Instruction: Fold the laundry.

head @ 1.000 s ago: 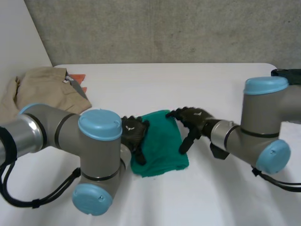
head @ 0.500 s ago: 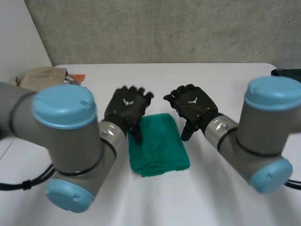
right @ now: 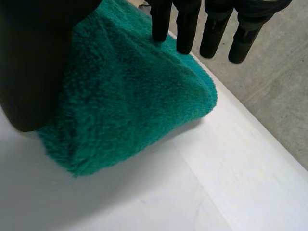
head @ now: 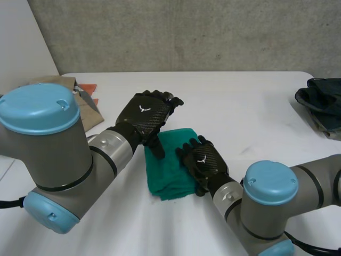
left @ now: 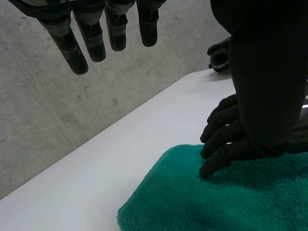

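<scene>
Progress looks partial: the green terry towel (head: 173, 170) lies folded mid white desk (head: 240, 106), my right hand (head: 203, 162) flat and open on its edge, my left hand (head: 145, 118) open over its far corner, while a crumpled beige garment (head: 88, 106) and a dark garment (head: 322, 101) wait unfolded.

Towel (head: 162, 173) lies mid-table (head: 245, 101). Left hand (head: 145, 118) over its far left corner, thumb possibly touching. Right hand (head: 203, 162) rests on its right edge. Clothing heap (head: 88, 106) far left; second heap (head: 319, 104) at right edge, well apart.
</scene>
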